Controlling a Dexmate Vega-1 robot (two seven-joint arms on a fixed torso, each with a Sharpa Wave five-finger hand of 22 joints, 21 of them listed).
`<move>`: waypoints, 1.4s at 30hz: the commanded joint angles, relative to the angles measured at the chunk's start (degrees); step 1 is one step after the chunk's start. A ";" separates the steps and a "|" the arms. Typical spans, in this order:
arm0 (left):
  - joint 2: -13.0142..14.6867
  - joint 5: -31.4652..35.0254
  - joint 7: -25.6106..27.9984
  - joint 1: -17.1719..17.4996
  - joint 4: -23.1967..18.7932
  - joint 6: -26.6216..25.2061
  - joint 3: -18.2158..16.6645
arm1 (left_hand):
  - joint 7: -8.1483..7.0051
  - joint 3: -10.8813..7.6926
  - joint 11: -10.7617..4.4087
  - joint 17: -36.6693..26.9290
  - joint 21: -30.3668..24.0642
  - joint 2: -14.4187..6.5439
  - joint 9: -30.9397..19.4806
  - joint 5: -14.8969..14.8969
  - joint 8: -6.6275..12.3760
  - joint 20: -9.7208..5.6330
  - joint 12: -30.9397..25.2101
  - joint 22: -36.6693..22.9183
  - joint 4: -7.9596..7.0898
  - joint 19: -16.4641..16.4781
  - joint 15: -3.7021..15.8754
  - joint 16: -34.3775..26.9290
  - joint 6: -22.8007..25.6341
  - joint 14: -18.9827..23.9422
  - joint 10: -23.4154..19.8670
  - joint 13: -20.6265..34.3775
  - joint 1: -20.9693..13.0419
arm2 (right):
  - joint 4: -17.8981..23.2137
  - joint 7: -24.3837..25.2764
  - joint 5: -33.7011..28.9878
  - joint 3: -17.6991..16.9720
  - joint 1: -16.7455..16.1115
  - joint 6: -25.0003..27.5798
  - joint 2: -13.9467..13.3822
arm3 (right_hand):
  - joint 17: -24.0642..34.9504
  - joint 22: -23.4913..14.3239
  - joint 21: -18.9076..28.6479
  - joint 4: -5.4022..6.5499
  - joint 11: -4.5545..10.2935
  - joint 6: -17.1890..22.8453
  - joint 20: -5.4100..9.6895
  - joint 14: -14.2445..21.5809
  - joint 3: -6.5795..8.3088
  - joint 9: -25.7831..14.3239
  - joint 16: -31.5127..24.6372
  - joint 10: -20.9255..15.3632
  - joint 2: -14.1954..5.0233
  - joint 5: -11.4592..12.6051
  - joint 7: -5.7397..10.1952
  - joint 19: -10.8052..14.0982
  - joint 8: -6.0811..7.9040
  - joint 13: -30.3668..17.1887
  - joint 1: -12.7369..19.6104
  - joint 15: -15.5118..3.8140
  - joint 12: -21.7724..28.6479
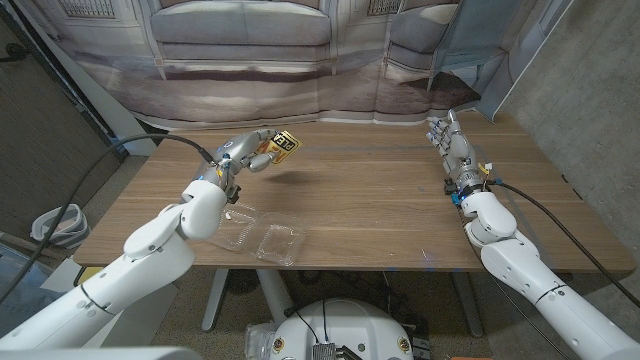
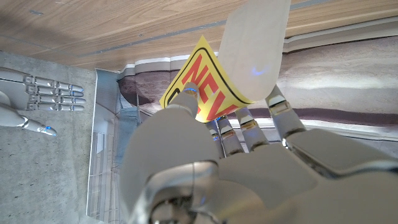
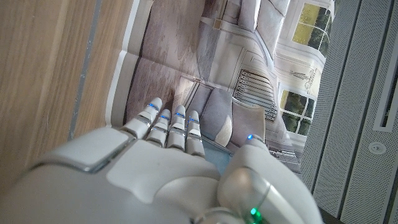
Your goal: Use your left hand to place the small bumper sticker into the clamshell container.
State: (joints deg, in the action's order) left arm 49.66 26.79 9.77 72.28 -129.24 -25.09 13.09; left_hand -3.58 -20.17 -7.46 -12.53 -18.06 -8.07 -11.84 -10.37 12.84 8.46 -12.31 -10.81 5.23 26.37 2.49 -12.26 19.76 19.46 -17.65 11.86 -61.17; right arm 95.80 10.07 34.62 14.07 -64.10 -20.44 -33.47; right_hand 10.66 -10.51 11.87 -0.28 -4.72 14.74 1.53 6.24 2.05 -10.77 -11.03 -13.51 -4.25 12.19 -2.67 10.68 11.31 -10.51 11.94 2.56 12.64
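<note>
Nearest the robot, the clear plastic clamshell container (image 1: 262, 236) lies opened out on the wooden table (image 1: 370, 190), close to its front edge and just beside the left forearm. Further in, the left hand (image 1: 243, 152) is raised above the tabletop and pinches the small yellow bumper sticker with red lettering (image 1: 284, 144) between thumb and fingers; the left wrist view shows the sticker (image 2: 207, 87) standing up past the fingertips (image 2: 191, 91). Across the table, the right hand (image 1: 452, 143) sits near the far right edge, holding nothing, fingers straight and together
</note>
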 commanded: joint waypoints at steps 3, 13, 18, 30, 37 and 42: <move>-0.31 2.27 1.00 4.04 -1.56 2.89 -2.00 | -0.20 -0.24 -0.14 -0.11 0.07 0.32 -0.13 0.17 -0.11 0.01 0.07 -0.06 0.04 -0.06 1.47 0.18 0.41 -0.01 -0.32 0.25 0.52 | 0.68 0.72 -0.66 0.30 0.15 1.37 -0.30 | 0.20 -0.20 -0.10 -0.33 0.18 0.33 -0.09 0.48 0.11 -0.16 0.10 -0.39 -0.11 0.05 0.04 0.60 0.11 -0.34 0.42 0.12 -0.01; -0.38 3.42 0.04 6.61 -2.77 2.74 -4.36 | -0.10 -0.28 -0.14 -0.11 0.11 0.31 -0.13 0.18 -0.05 0.01 0.08 -0.07 0.02 0.03 1.59 0.19 0.65 0.02 -0.39 0.25 0.64 | 1.94 1.67 -1.17 0.44 -0.12 2.18 -0.38 | 0.20 -0.20 -0.10 -0.38 0.07 0.31 -0.06 0.49 0.13 -0.16 0.11 -0.47 -0.16 0.04 0.05 0.61 0.10 -0.34 0.49 0.07 0.01; -0.47 4.05 -0.49 8.61 -3.48 3.18 -6.21 | -0.19 -0.31 -0.09 -0.11 0.13 0.32 -0.13 0.18 -0.11 0.02 0.14 -0.07 0.05 0.07 1.57 0.19 0.58 0.03 -0.30 0.25 0.65 | 2.46 2.22 -1.47 0.60 -0.49 2.47 -0.27 | 0.20 -0.20 -0.11 -0.39 0.10 0.30 -0.06 0.49 0.14 -0.16 0.11 -0.44 -0.19 0.03 0.09 0.60 0.09 -0.34 0.51 0.07 0.00; -1.30 7.39 -2.10 12.01 -5.82 3.45 -8.89 | -0.31 -0.40 -0.04 -0.09 0.22 0.37 -0.13 0.17 -0.12 0.04 0.19 -0.07 0.17 0.03 1.51 0.26 0.65 -0.05 -0.26 0.25 0.62 | 3.29 2.75 -1.96 0.63 -0.74 2.85 -0.35 | 0.21 -0.20 -0.11 -0.39 0.14 0.32 -0.05 0.50 0.13 -0.16 0.11 -0.44 -0.25 0.01 0.11 0.61 0.09 -0.34 0.51 0.07 -0.01; -2.38 9.81 -2.94 13.23 -7.16 2.63 -9.83 | -0.27 -0.43 -0.02 -0.07 0.26 0.42 -0.13 0.19 -0.14 0.00 0.19 -0.07 0.22 0.06 1.52 0.28 0.67 -0.06 -0.32 0.25 0.64 | 3.19 2.90 -1.82 0.31 -1.05 2.47 -0.20 | 0.22 -0.20 -0.11 -0.40 0.08 0.32 -0.04 0.51 0.12 -0.16 0.10 -0.43 -0.26 -0.01 0.09 0.62 0.08 -0.34 0.50 0.11 -0.02; -2.73 13.64 -1.96 14.40 -8.47 1.47 -9.37 | -0.31 -0.45 -0.01 -0.07 0.32 0.45 -0.13 0.20 -0.13 0.04 0.16 -0.07 0.25 0.01 1.53 0.29 0.73 -0.08 -0.43 0.24 0.66 | 2.70 2.57 -1.91 0.19 -0.95 1.72 -0.06 | 0.22 -0.20 -0.12 -0.41 0.14 0.36 -0.06 0.54 0.11 -0.16 0.10 -0.45 -0.27 -0.02 0.09 0.62 0.10 -0.34 0.51 0.13 -0.02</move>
State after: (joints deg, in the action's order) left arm 47.89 34.85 7.67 84.04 -135.18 -22.00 4.46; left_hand -3.79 -20.40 -7.46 -12.53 -17.78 -7.77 -11.84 -10.37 12.84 8.47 -12.31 -10.80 5.47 26.37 2.49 -12.26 19.96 19.46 -17.65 11.85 -60.87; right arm 98.89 12.75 32.87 14.60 -64.94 -17.64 -33.79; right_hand 10.80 -10.51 11.87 -0.37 -4.71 14.74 1.53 6.24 2.15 -10.77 -11.03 -13.50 -4.25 12.19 -2.67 10.68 11.31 -10.51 11.94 2.56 12.64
